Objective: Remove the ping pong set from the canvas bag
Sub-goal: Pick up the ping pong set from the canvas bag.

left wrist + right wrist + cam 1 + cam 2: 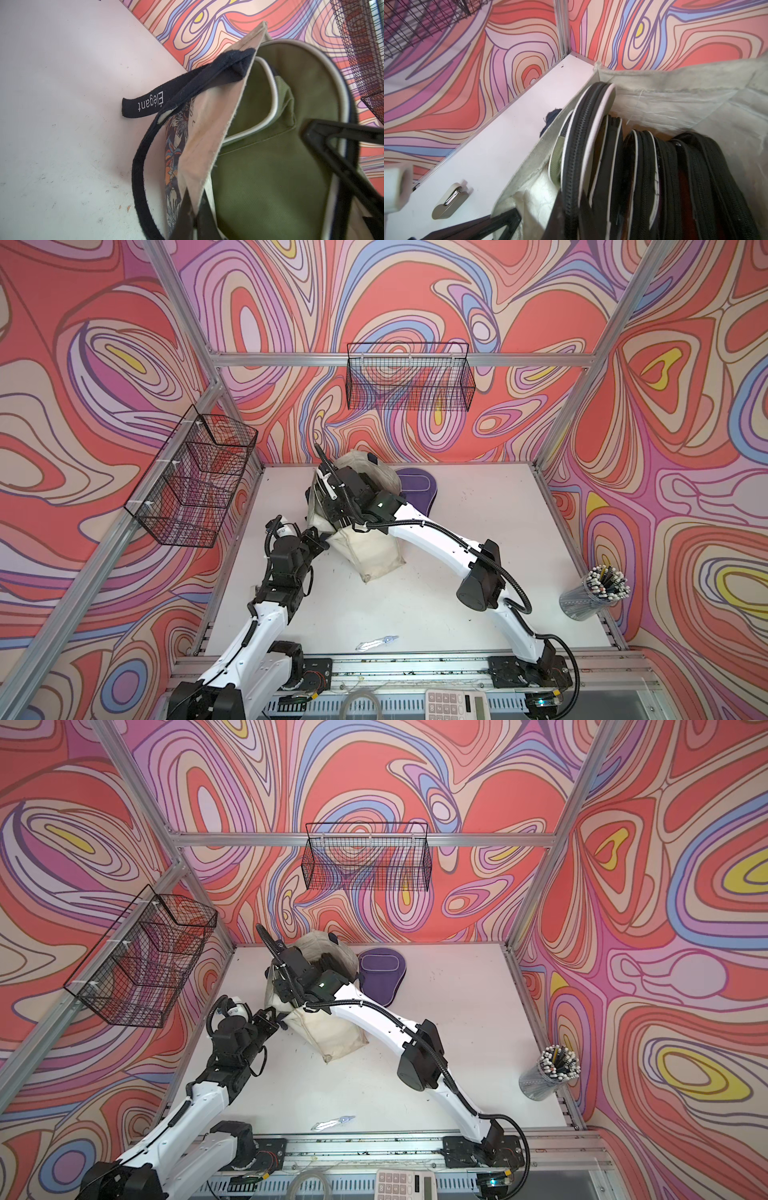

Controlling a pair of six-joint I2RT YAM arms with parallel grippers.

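Left pincer (193, 216) pinches canvas bag (207, 124); right pincer (571, 216) pinches green case (555, 166) beside black cases (695, 176).

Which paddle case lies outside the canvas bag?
The purple case, flat on the table beside the canvas bag. The olive-green case and the black cases are inside the bag.

The canvas bag (378, 556): matt, rough cloth; table (374, 614) smooth, scuffed, perhaps laminate.
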